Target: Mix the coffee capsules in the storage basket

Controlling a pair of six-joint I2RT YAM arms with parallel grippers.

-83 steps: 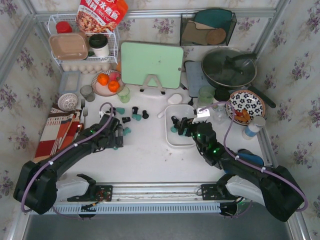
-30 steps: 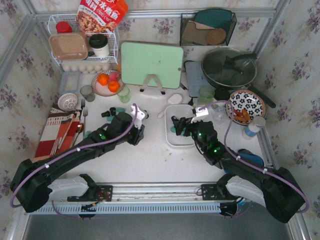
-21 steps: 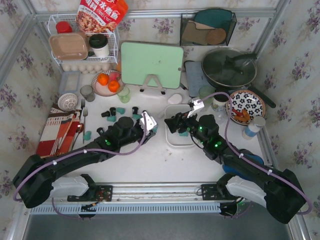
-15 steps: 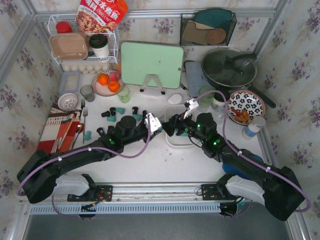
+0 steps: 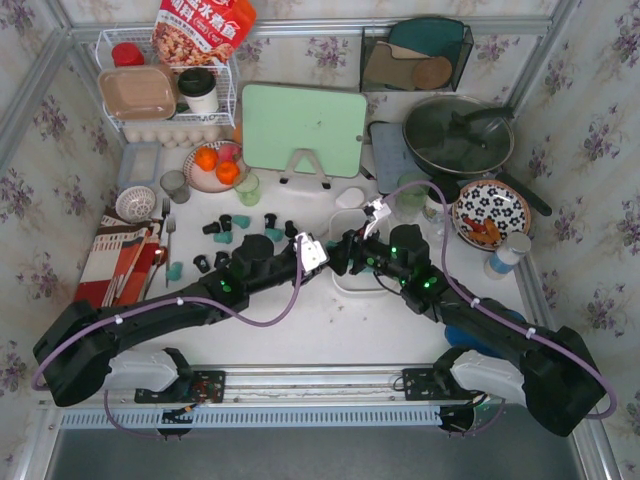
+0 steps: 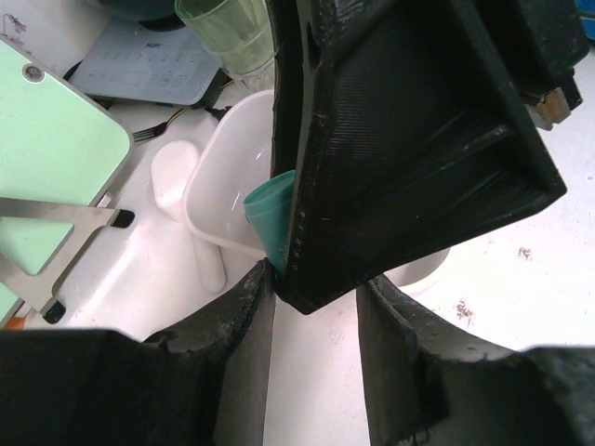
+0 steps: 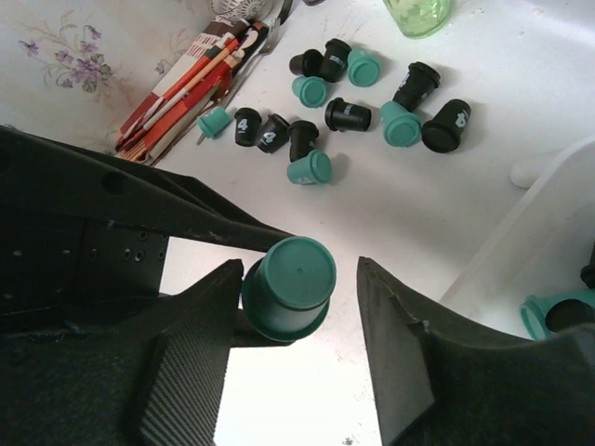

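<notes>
White counter [image 5: 300, 330] between flowered walls. The left tool [image 5: 326, 255] is clenched on a teal capsule [image 7: 290, 282], which sits between the spread, released fingers of the right tool [image 5: 347, 254]. The storage basket [image 6: 223, 177] lies just beneath the right tool; loose capsules [image 7: 372, 102] are scattered beyond its tips.

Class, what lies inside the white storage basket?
The right wrist view shows one teal capsule lying inside the storage basket, beside a dark shape cut off by the frame. From above, the right arm covers most of it.
</notes>
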